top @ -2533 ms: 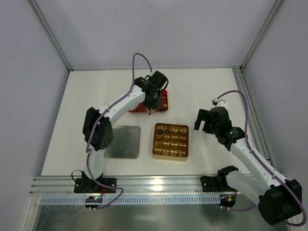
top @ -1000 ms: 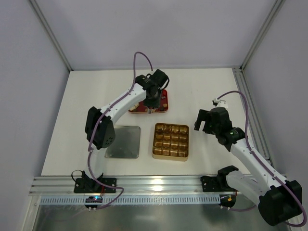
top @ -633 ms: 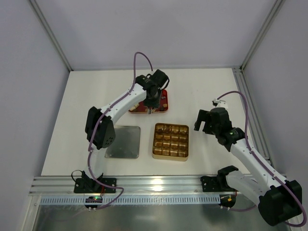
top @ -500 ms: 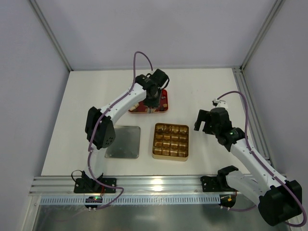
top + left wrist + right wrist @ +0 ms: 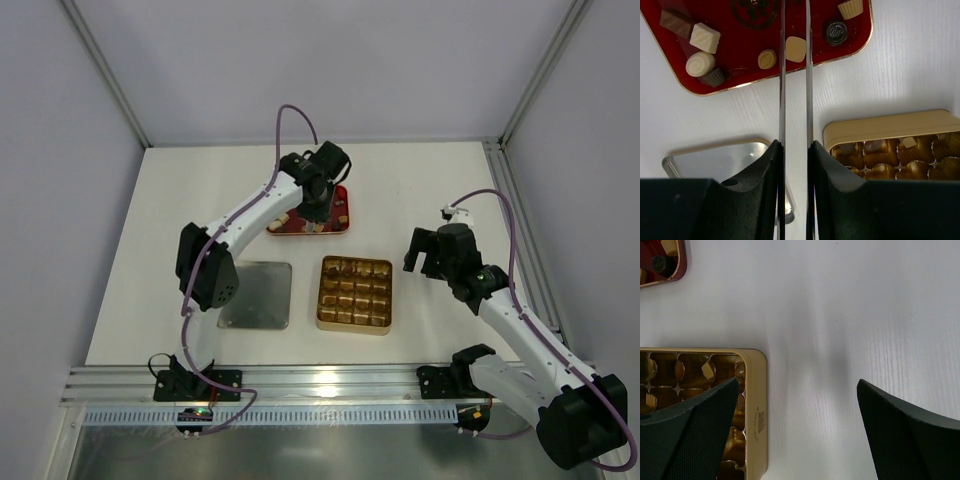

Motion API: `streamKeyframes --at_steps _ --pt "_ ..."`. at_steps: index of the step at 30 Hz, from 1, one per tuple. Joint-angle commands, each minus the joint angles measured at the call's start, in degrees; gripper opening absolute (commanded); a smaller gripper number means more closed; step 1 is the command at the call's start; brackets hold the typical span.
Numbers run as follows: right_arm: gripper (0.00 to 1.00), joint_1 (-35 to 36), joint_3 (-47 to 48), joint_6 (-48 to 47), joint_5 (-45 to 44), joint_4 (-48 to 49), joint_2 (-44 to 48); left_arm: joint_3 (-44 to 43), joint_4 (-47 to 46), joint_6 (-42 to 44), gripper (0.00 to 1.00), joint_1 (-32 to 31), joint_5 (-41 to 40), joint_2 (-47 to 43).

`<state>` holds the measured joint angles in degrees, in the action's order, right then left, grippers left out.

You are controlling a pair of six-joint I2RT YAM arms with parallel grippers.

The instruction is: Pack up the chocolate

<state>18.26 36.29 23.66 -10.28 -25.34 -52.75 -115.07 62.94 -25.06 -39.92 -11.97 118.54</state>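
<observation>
Barely begun: left pincer (image 5: 794,15) hovering over red tray (image 5: 735,40), blades standing narrowly apart and flanking cream chocolate (image 5: 795,49); cannot tell whether clamped. Other pieces waiting either side of blades. Gold tin (image 5: 880,122), back beside pincer's base, looking mostly unfilled. Right pincer (image 5: 797,390) gaping wide, carrying nothing.

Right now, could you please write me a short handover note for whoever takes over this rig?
Left gripper: jaws narrow, straddling a cream square chocolate in the red tray; I cannot tell whether it is pinched.
Right gripper: open, empty, above bare table beside the gold tin.
Barely begun: the tin is uncovered; how many cells are filled is unclear.
Left: at least seven other chocolate pieces lie in the tray, to be moved into the tin.
</observation>
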Motion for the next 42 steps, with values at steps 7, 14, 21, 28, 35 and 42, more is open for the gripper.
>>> streamKeyframes --at_steps 7,14,21,28,35,42 --pt "1.0 -0.2 0.1 -0.4 -0.1 2.1 -0.5 0.5 0.3 0.7 0.27 0.4 0.0 -8.1" --pt "1.0 -0.1 0.1 0.0 0.4 2.8 -1.3 2.0 1.0 0.7 0.27 0.3 1.0 -10.7" --pt "1.0 -0.1 0.0 0.3 0.8 3.8 -2.4 8.2 0.5 -0.4 0.27 -1.7 2.7 -16.7" --pt "1.0 -0.1 0.5 0.7 0.6 4.8 -3.7 14.2 0.4 -2.8 0.27 -6.0 3.2 -23.3" --pt "1.0 -0.1 1.1 1.0 0.4 5.0 -4.5 20.0 0.5 -6.4 0.27 -11.8 3.1 -30.4" --pt "1.0 -0.1 1.2 1.2 0.2 5.3 -4.9 25.5 0.8 -10.9 0.27 -18.4 2.8 -35.0"
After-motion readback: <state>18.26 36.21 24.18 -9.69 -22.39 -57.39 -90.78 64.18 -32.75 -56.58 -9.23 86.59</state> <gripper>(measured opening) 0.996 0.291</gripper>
